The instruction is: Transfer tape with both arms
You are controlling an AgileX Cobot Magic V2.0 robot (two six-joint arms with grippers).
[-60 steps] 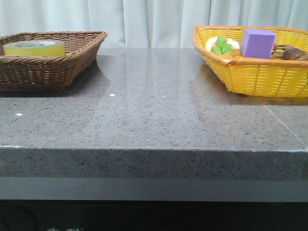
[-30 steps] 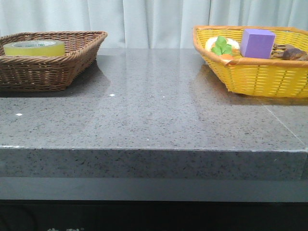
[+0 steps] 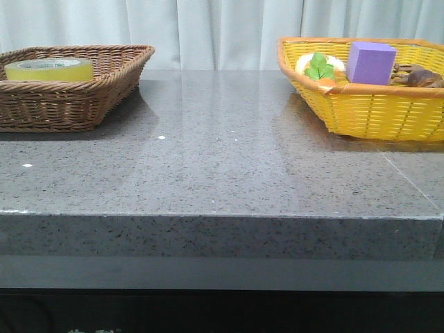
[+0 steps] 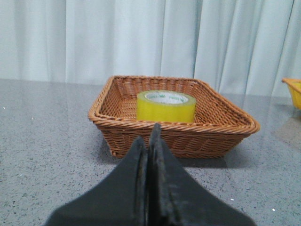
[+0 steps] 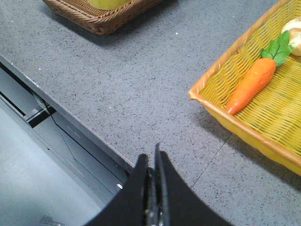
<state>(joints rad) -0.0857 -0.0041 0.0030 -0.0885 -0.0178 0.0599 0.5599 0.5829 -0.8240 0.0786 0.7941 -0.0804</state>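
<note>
The tape (image 3: 48, 69), a wide yellow translucent roll with a white core, lies flat in the brown wicker basket (image 3: 104, 83) at the table's far left. It also shows in the left wrist view (image 4: 165, 106), inside the same basket (image 4: 178, 136). My left gripper (image 4: 149, 136) is shut and empty, short of the basket's near wall. My right gripper (image 5: 153, 157) is shut and empty, over the table's front edge. Neither gripper shows in the front view.
A yellow wicker basket (image 3: 374, 111) at the far right holds a purple cube (image 3: 371, 62), a toy carrot (image 5: 251, 84) and other small items. The grey stone table (image 3: 222, 159) lies between the baskets. White curtains hang behind.
</note>
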